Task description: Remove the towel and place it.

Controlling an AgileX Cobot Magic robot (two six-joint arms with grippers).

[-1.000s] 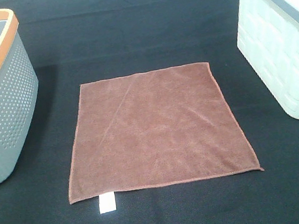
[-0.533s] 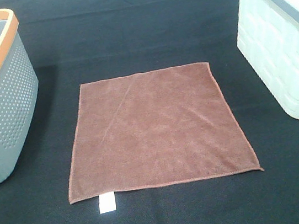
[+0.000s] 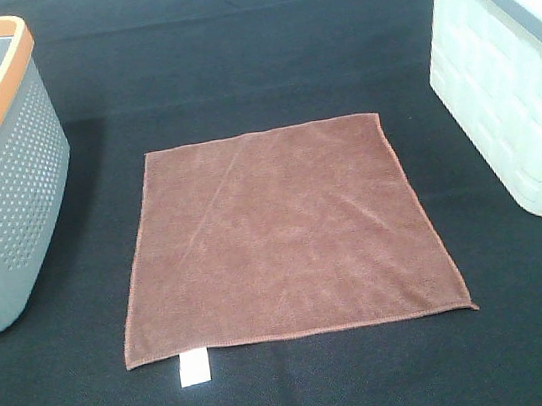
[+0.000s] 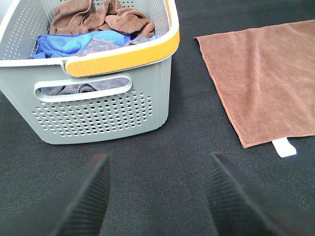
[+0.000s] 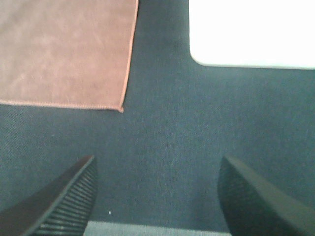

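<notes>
The towel (image 3: 284, 235) lies flat and spread out on the black desk (image 3: 260, 53), in the middle of the high view. It is a reddish-brown square with a stitched hem. A small white tag (image 3: 193, 368) sticks out from its near left corner and rests on the desk. A faint diagonal crease runs over the left part of the cloth.

To the left of the towel stands a grey basket (image 3: 8, 199) with many small holes and an orange rim. It is apart from the towel, with a strip of bare desk between them. The left wrist view shows brown, blue and grey cloths (image 4: 93, 29) piled inside it. To the right stands a pale box (image 3: 514, 98) with a grey lid edge, also apart from the towel.

The left end effector (image 4: 156, 196) is spread, with nothing between its two dark fingers (image 4: 83, 201). It hangs over bare desk, near the basket's short side, and the towel's tag corner is off to one side of it. The right end effector (image 5: 156, 196) is also spread wide and holds nothing. Below it is bare desk, between a towel corner (image 5: 121, 109) and the box. Neither end effector touches the towel, and neither shows in the high view.
</notes>
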